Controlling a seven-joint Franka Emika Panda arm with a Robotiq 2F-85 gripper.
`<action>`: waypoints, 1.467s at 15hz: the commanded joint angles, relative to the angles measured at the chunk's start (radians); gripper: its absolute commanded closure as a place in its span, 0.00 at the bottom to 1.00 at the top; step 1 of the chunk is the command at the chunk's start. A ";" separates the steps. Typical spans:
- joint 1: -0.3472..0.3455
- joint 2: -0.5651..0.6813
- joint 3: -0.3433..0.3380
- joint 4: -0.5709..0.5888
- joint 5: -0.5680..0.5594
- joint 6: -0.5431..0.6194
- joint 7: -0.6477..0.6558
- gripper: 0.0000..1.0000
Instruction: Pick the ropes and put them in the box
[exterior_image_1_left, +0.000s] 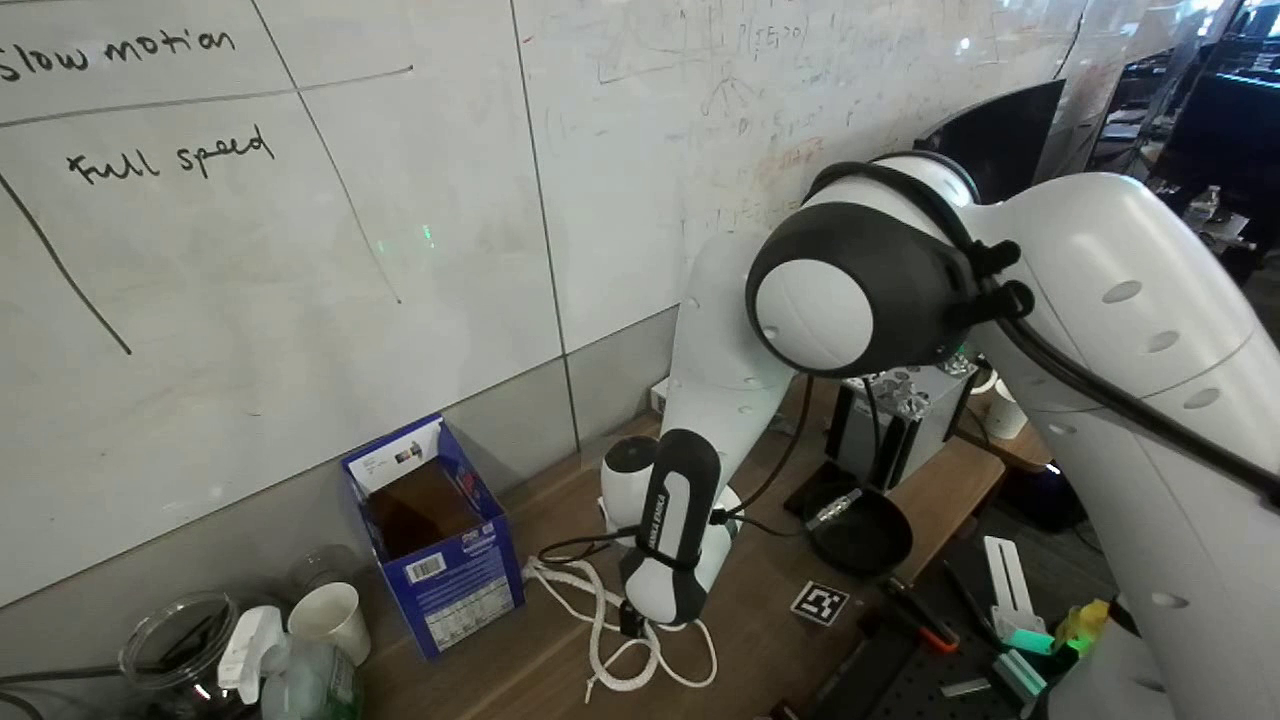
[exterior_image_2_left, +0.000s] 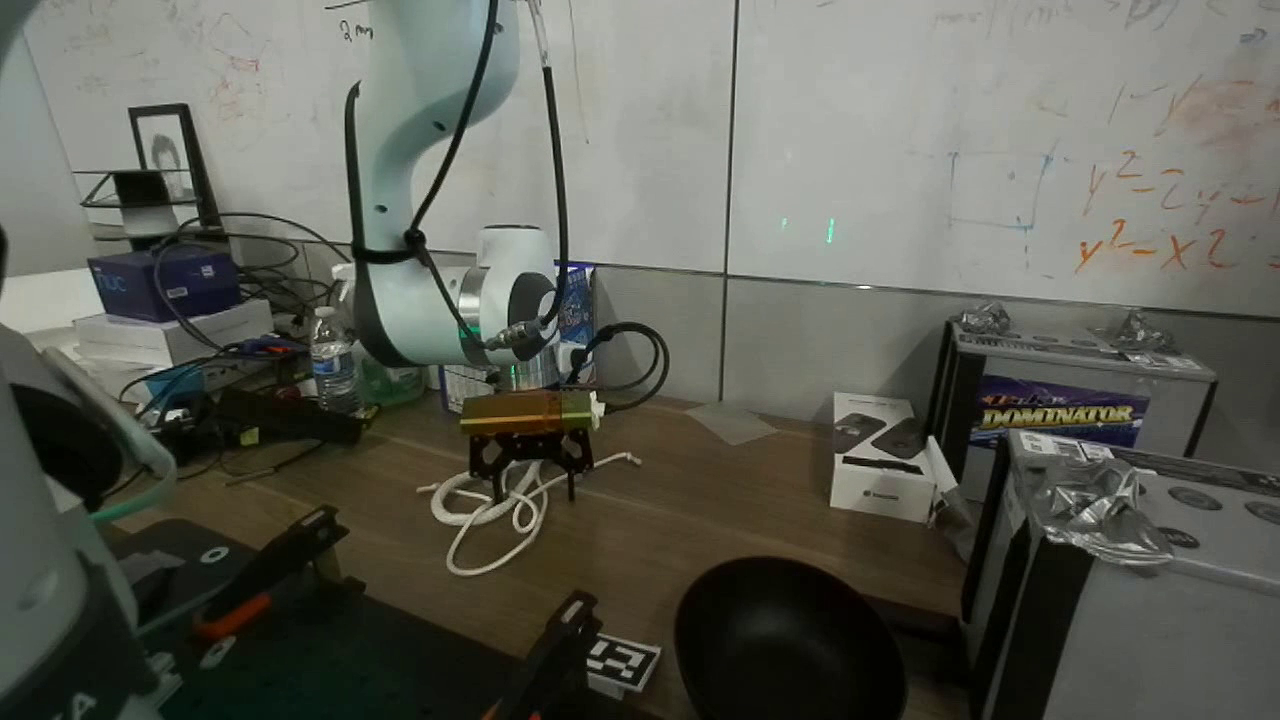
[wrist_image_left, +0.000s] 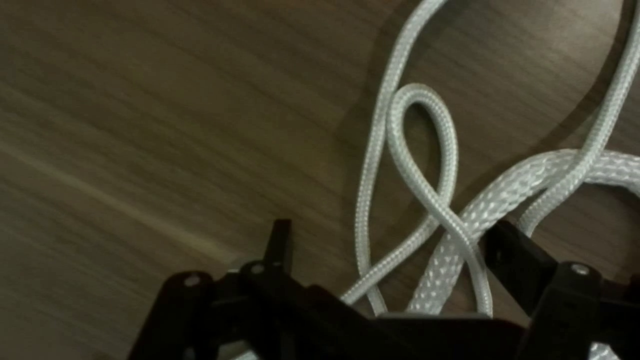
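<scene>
Some ropes (wrist_image_left: 469, 224) beside the box (exterior_image_1_left: 450, 590) look soft, light; I see the end effector (exterior_image_2_left: 534, 492) spread: pinch their crossing.

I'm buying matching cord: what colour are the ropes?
The ropes are white with a braided surface, clearest in the wrist view.

In an exterior view, the whiteboard (exterior_image_1_left: 450, 230) reads "slow motion" and, below it, "full speed", upper left of the frame. The arm (exterior_image_1_left: 815, 315) bears "EMIKA", lower centre. The box (exterior_image_1_left: 462, 585), lower left, has a barcode and print too small to read. In an exterior view, a carton (exterior_image_2_left: 205, 287) at left says "nuc", a purple label (exterior_image_2_left: 1060, 428) at right "DOMINATOR"; orange "y²" stands twice on the whiteboard, upper right.
</scene>
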 joint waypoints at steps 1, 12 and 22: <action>-0.004 -0.009 0.000 -0.010 -0.025 0.012 0.023 0.00; -0.017 -0.012 0.006 -0.009 -0.024 0.011 0.018 0.88; -0.055 -0.130 0.045 -0.034 -0.012 -0.091 0.013 0.94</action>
